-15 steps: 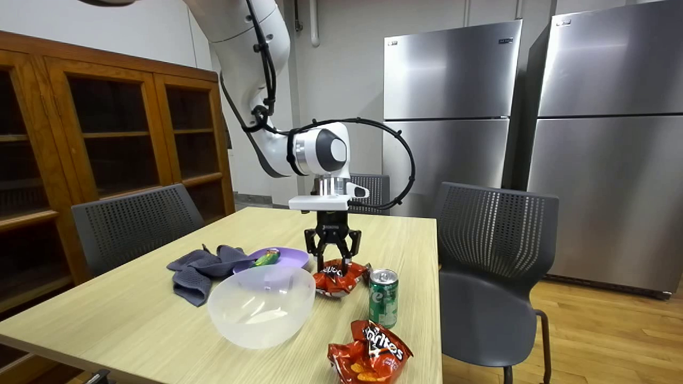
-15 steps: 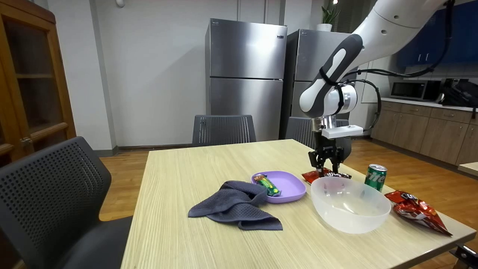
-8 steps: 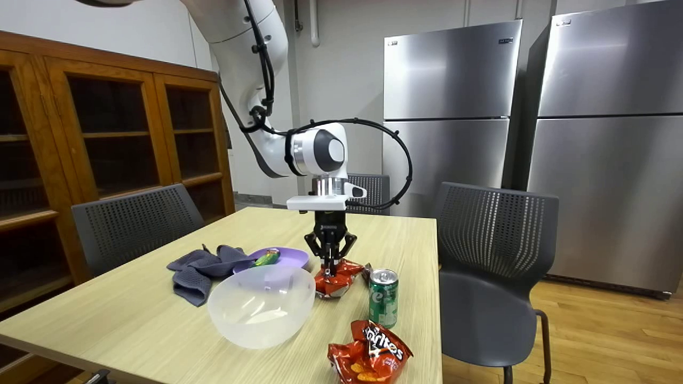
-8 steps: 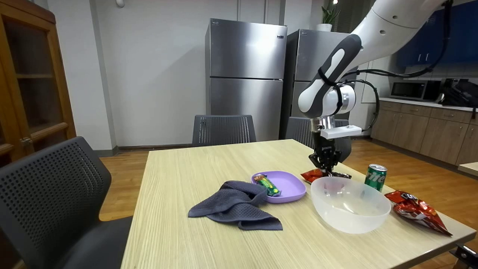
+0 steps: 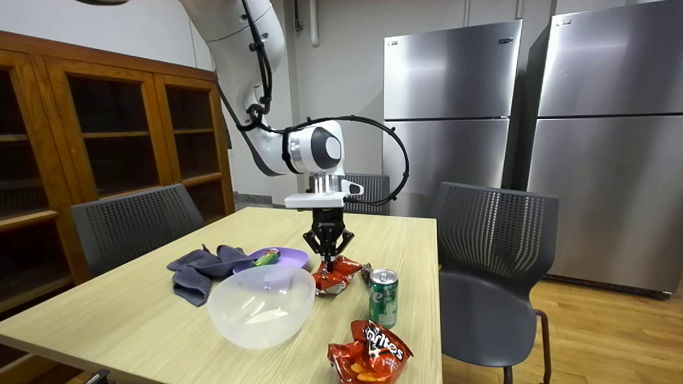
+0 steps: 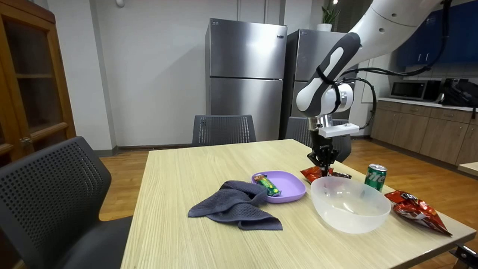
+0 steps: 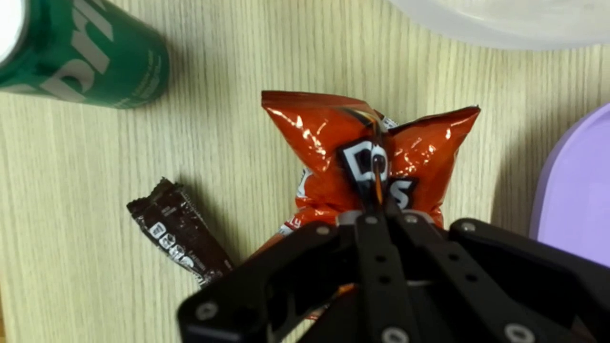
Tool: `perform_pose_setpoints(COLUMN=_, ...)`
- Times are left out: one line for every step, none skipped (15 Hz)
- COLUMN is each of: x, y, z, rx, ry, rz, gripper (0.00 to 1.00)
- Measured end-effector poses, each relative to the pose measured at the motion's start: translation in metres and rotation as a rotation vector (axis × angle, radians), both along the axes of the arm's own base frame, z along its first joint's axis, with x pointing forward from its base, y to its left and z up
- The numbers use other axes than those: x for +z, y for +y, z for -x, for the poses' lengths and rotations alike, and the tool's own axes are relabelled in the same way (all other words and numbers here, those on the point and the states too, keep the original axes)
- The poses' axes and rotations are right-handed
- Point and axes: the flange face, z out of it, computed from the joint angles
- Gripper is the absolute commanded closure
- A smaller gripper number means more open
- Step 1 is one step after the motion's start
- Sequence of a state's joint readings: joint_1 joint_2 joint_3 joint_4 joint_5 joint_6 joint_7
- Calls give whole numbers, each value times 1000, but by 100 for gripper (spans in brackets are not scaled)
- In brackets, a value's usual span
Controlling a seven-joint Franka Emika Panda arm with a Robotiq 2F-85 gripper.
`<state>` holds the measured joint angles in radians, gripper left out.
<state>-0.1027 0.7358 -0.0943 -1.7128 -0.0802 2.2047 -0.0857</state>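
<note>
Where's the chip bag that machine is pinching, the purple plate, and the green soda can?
Pinched chip bag [image 7: 329, 186], wrist view: red front, beside the D.
Purple plate [image 6: 289, 185], in an exterior view: bare part of the inside.
Green soda can [image 5: 383, 301], in an exterior view: its side.

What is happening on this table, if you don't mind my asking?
The robot arm has its gripper shut on a red chip bag, pinching it near the middle. Whether the bag is resting on the table is hard to tell. Around it are a green can, a brown wrapped bar, a frosted bowl and a purple plate. A second chip bag lies near the can.
</note>
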Motion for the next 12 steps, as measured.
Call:
perform_pose_setpoints(x=2, y=4, z=-1, rx=10, ry=-4, rz=4, gripper=100)
perform_pose_setpoints(x=5, y=8, z=-3, rx=21, ry=-7, rz=8, gripper=100)
perform_pose_setpoints(x=8, y=12, z=-4, rx=33, ry=-11, rz=12, gripper=100)
perform_pose_setpoints(x=12, y=16, z=-6, rx=46, ry=-16, rz=17, gripper=100)
perform_pose_setpoints(x=17, y=20, z=-7, rx=57, ry=-21, rz=21, gripper=100)
perform_pose_setpoints(x=22, y=23, z=-8, rx=67, ry=-27, rz=26, gripper=100)
perform_pose_setpoints(x=28, y=25, z=-9, rx=77, ry=-33, rz=30, gripper=100)
perform_pose_setpoints(x=35, y=27, z=-9, rx=88, ry=-39, rz=34, gripper=100)
perform_pose_setpoints(x=42, y=29, z=-8, rx=98, ry=-44, rz=38, gripper=100)
perform_pose_setpoints(x=49, y=31, z=-7, rx=115, ry=-49, rz=39, gripper=100)
perform_pose_setpoints(x=56, y=32, z=-4, rx=132, ry=-52, rz=39, gripper=100)
perform_pose_setpoints(x=64, y=35, z=-1, rx=153, ry=-55, rz=38, gripper=100)
